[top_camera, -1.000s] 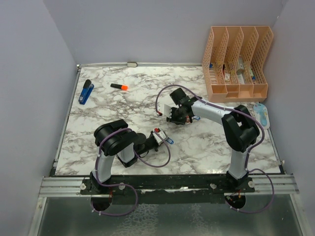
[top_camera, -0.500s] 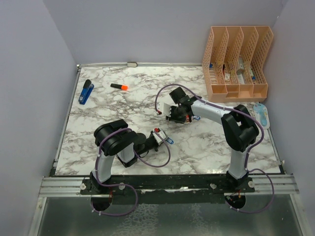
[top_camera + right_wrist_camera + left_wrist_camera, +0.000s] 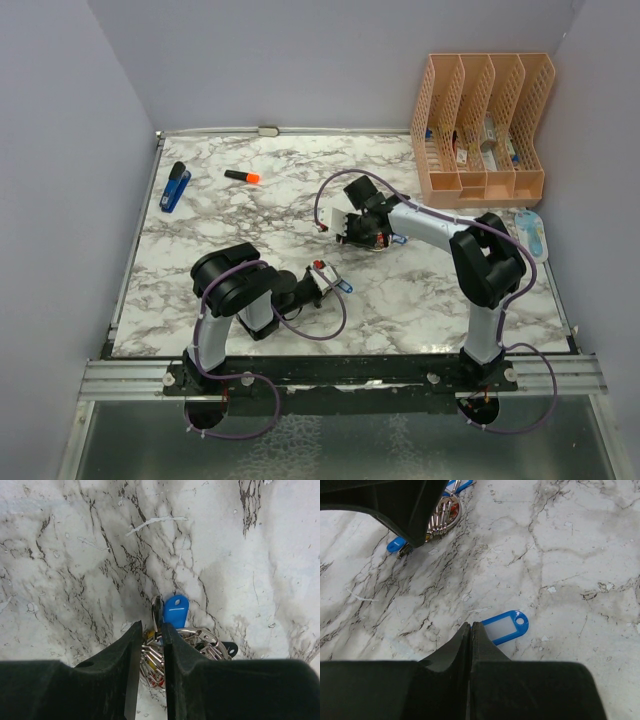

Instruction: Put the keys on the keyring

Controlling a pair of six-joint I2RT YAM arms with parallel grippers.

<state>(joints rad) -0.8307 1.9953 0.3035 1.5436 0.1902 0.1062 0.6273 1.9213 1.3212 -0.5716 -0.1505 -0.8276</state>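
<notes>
One key's blue tag with a pale window [image 3: 506, 627] lies flat on the marble just past my left gripper [image 3: 470, 625], whose jaws are pressed together. The tag's near end is hidden behind the right finger, and no key blade shows. The top view shows the tag [image 3: 342, 286] sticking out from the left gripper [image 3: 322, 282]. My right gripper [image 3: 151, 626] is part open around the keyring [image 3: 158, 611], whose silver wire stands between the fingertips. A metal key cluster [image 3: 172, 647] lies under it, with a blue tag [image 3: 175, 610] and a black tag [image 3: 230, 649]. The right gripper [image 3: 353, 236] is at mid-table.
A blue stapler [image 3: 175, 187] and an orange marker [image 3: 242, 177] lie at the back left. A peach file organiser [image 3: 480, 130] stands at the back right. A pale blue item [image 3: 532, 232] lies by the right edge.
My right gripper has shifted slightly left and back. The left arm and the blue tag have not moved.
</notes>
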